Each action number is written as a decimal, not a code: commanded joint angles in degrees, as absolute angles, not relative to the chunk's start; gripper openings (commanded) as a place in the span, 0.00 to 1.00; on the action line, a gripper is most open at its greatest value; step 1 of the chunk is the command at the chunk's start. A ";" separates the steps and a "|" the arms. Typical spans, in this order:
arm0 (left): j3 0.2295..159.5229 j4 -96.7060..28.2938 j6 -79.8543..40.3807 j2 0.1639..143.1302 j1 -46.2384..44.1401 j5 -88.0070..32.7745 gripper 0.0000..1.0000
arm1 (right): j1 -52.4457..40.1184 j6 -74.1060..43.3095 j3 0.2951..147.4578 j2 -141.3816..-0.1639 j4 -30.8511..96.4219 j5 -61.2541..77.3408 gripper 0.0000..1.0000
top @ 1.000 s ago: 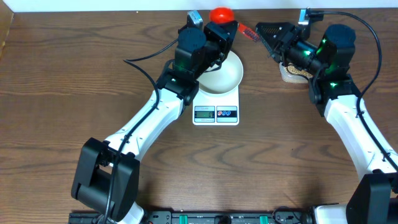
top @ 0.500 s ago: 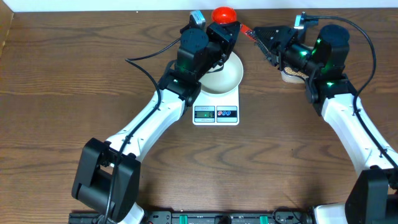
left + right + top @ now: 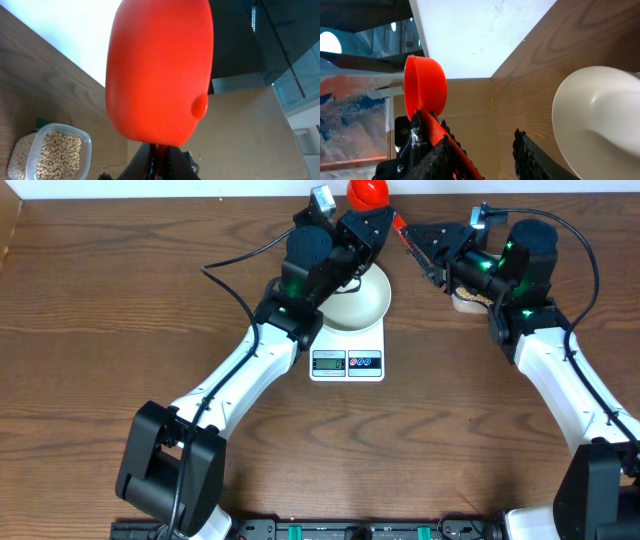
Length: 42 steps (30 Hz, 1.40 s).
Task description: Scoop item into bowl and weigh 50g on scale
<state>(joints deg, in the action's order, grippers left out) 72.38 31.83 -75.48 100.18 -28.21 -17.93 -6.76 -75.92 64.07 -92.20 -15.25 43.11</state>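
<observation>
Small update: over the last second I lifted the red scoop (image 3: 160,70) a bit higher and further out past my left gripper (image 3: 159,162), which is clamped tight on the handle. My right gripper (image 3: 480,155) dipped a little. Its jaws have been narrowing but still stand apart, with the handle lying along one finger. Looks to me like a hand-over is coming. The beans (image 3: 57,150) sit in the clear tub (image 3: 85,142) under my right wrist. The white bowl (image 3: 368,302) sits on the scale (image 3: 347,362), just under my left hand. It looks empty, so I'd say no weighing yet.
</observation>
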 commanded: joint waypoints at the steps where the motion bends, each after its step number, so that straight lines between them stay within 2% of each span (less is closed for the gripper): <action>1: 72.99 32.69 -74.24 100.33 -28.42 -20.84 0.07 | -7.05 -76.25 65.04 -92.18 -16.12 43.68 0.38; 13: 72.99 33.95 -84.49 100.33 -25.71 -22.59 0.07 | -5.93 -76.29 65.04 -92.18 -17.41 44.95 0.38; 22: 72.99 35.05 -87.79 100.33 -25.63 -25.10 0.07 | -5.93 -78.56 65.04 -92.18 -22.06 44.95 0.38; 42: 72.99 36.32 -87.77 100.33 -25.69 -26.59 0.07 | -5.93 -81.21 65.04 -92.18 -26.44 44.49 0.36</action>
